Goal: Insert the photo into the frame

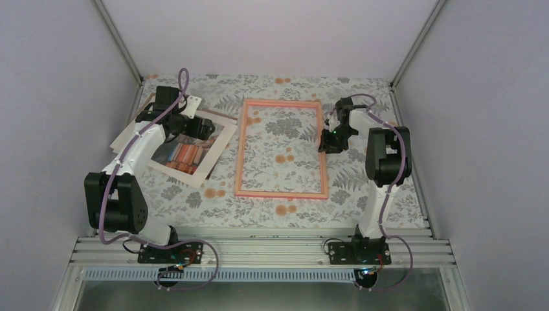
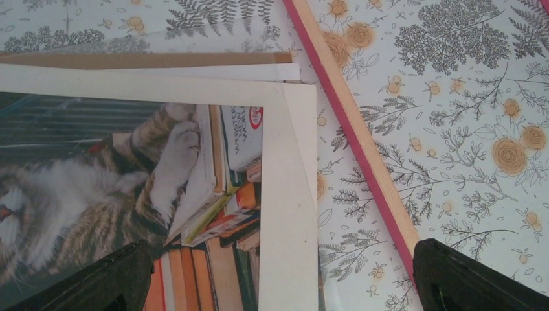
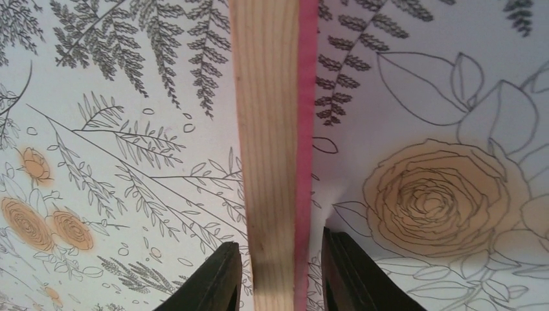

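The photo, a cat on stacked books with a white border, lies face up and tilted at the left of the table. In the left wrist view the photo fills the left half. My left gripper hovers over the photo's right edge, open and empty; its wide-apart fingers span the white border, with its midpoint over that border. The pink frame lies flat at the centre; its left rail runs beside the photo. My right gripper straddles the frame's right rail, and its midpoint is over that rail. Its jaws are narrowly open, with slim gaps on both sides.
A brown cardboard backing board pokes out from under the photo's far edge. A floral cloth covers the table. Grey walls and metal posts close in the sides and back. An aluminium rail carries both arm bases at the near edge.
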